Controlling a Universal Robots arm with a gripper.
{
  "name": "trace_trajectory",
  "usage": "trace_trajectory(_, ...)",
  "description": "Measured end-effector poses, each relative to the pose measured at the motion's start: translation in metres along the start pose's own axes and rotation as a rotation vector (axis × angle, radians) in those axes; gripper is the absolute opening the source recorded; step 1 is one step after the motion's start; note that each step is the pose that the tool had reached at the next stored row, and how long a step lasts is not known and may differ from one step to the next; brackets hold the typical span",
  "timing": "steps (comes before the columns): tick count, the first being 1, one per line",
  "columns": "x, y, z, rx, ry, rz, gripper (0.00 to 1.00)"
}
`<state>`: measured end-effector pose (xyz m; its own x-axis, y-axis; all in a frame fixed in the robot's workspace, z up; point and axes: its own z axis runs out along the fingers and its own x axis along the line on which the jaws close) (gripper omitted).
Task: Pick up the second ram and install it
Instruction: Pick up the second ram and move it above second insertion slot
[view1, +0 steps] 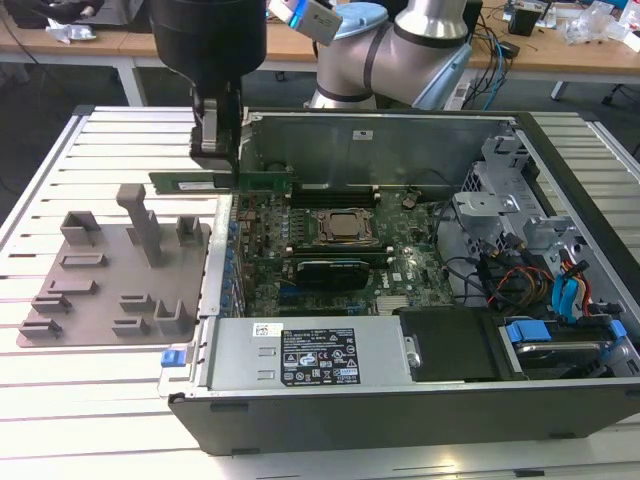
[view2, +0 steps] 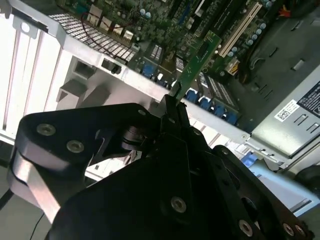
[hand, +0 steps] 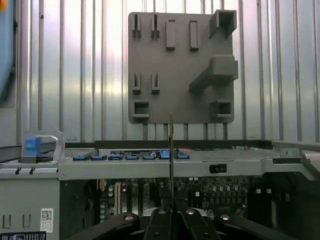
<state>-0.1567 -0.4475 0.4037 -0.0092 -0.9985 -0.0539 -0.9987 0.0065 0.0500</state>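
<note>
The second ram (view1: 255, 182) is a thin green stick held level, hanging over the exterior view's left wall of the open computer case (view1: 560, 180) and reaching towards the motherboard. My gripper (view1: 215, 160) is shut on it from above, near the stick's middle. In the second wrist view the ram (view2: 201, 57) juts out from the gripper (view2: 172, 102) over the case's blue slot latches. Seen edge-on in the first wrist view, the ram (hand: 171, 160) rises from the gripper (hand: 171, 215) as a thin line.
A gray holder tray (view1: 100, 275) with upright blocks lies on the slatted table at the exterior view's left of the case. Inside the case are the square CPU socket (view1: 345, 228), a black card (view1: 330, 268), a power supply (view1: 310, 355) and drive cables (view1: 560, 290).
</note>
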Motion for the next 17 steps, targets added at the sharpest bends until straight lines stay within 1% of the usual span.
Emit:
trace_trajectory(3, -0.0001, -0.0089, -0.0005, -0.0001, 0.0, 0.0, 0.13)
trace_trajectory(4, -0.0001, -0.0138, -0.0007, -0.0001, 0.0, 0.0, 0.13)
trace_trajectory(7, -0.0003, -0.0324, -0.0016, -0.0003, 0.0001, 0.0, 0.13)
trace_trajectory(9, -0.0004, -0.0426, -0.0021, -0.0002, 0.0, 0.0, 0.13)
trace_trajectory(10, -0.0005, -0.049, -0.0024, -0.0003, 0.0, 0.0, 0.13)
trace_trajectory(11, -0.0006, -0.0574, -0.0029, -0.0004, 0.0, 0.0, 0.13)
trace_trajectory(12, -0.0006, -0.0624, -0.0031, -0.0005, 0.0, 0.0, 0.13)
trace_trajectory(13, -0.0007, -0.0701, -0.0035, -0.0006, 0.0, 0.0, 0.13)
trace_trajectory(15, -0.0007, -0.0767, -0.0038, -0.0006, 0.0001, 0.0, 0.13)
trace_trajectory(17, -0.0008, -0.0856, -0.0042, -0.0007, 0.0, 0.0, 0.13)
